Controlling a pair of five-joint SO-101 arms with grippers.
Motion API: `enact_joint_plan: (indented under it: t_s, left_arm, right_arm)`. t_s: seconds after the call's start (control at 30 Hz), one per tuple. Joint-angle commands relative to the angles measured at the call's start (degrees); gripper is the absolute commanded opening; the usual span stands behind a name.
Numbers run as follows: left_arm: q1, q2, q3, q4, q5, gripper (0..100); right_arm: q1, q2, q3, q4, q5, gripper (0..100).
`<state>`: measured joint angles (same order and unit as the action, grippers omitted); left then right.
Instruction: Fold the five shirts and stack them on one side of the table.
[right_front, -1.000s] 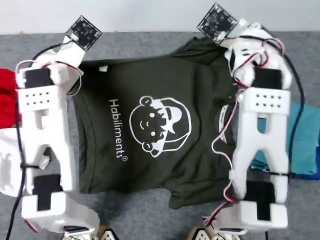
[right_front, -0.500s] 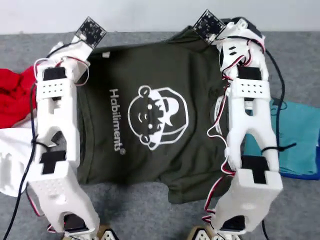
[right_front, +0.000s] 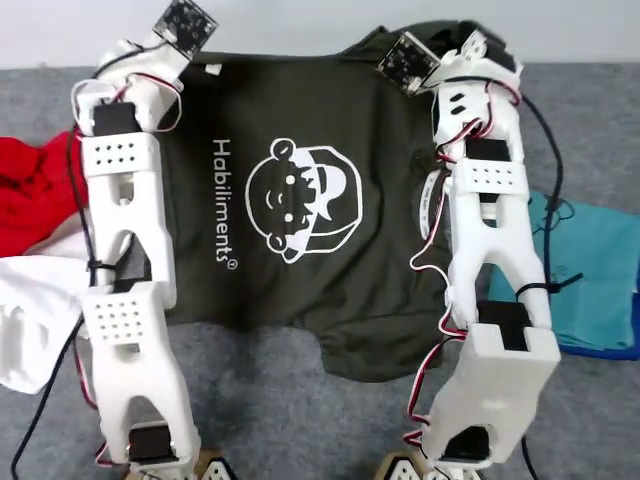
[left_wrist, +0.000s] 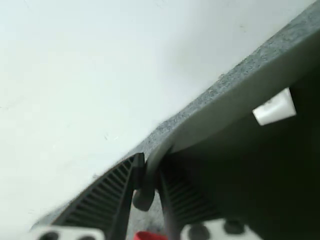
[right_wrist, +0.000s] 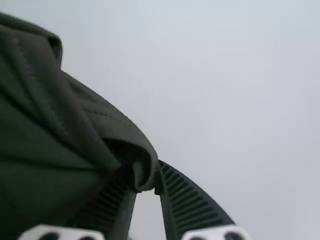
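A dark green shirt (right_front: 300, 200) with a white cartoon print lies spread between the two arms on the grey table (right_front: 260, 420). My left gripper (left_wrist: 146, 187) is shut on the green shirt's hem (left_wrist: 210, 125) near its white label (left_wrist: 274, 107), at the far left corner. My right gripper (right_wrist: 147, 190) is shut on a bunched fold of the same shirt (right_wrist: 60, 140) at the far right corner. In the high view the left arm (right_front: 125, 250) runs along the shirt's left side and the right arm (right_front: 490, 250) along its right side.
A red shirt (right_front: 30, 195) and a white shirt (right_front: 30, 320) lie at the left edge. A teal shirt (right_front: 590, 280) lies at the right edge over something blue. A pale wall (right_front: 300, 25) borders the table's far edge.
Both arms have stretched toward the far edge, dragging the green shirt away from the near side. More grey table now shows in front of the shirt.
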<state>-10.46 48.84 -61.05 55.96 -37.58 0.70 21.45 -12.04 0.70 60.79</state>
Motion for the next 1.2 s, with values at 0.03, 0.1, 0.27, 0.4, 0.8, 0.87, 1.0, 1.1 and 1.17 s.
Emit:
enact_joint_plan:
  t_s: [0.03,0.1,0.27,0.4,0.8,0.87,1.0,1.1,1.17]
  left_arm:
    - [0.18,2.46,-11.74,1.67,-0.53,1]
    - [0.18,3.69,-15.25,1.67,-0.53,1]
    - [0.09,4.84,-20.0,3.16,-0.53,1]
    - [0.18,4.75,-20.44,5.01,-0.53,1]
    - [0.7,4.92,-28.88,23.65,-0.53,1]
    - [0.7,4.92,-29.85,29.1,-0.53,1]
    - [0.7,4.92,-30.81,39.56,-0.53,1]
    - [0.7,5.01,-30.64,44.84,-0.44,1]
    - [-0.26,5.01,-29.76,44.66,-0.35,1]
  right_arm:
    - [-0.04,-0.4,-5.1,-1.8,0.53,1.0]
    - [-0.31,1.01,-8.79,-1.8,0.53,1.0]
    - [-1.1,5.85,-17.76,-1.71,0.53,1.0]
    - [-1.71,8.31,-21.27,-1.71,0.53,1.0]
    - [-1.8,1.27,-21.19,24.22,0.35,1.0]
    - [-1.63,-0.4,-21.19,32.22,0.26,1.0]
    - [-1.45,-3.91,-21.19,47.69,0.26,1.0]
    - [-1.45,-6.73,-21.19,57.98,0.26,1.0]
    - [-1.45,-8.31,-21.19,63.87,0.26,1.0]
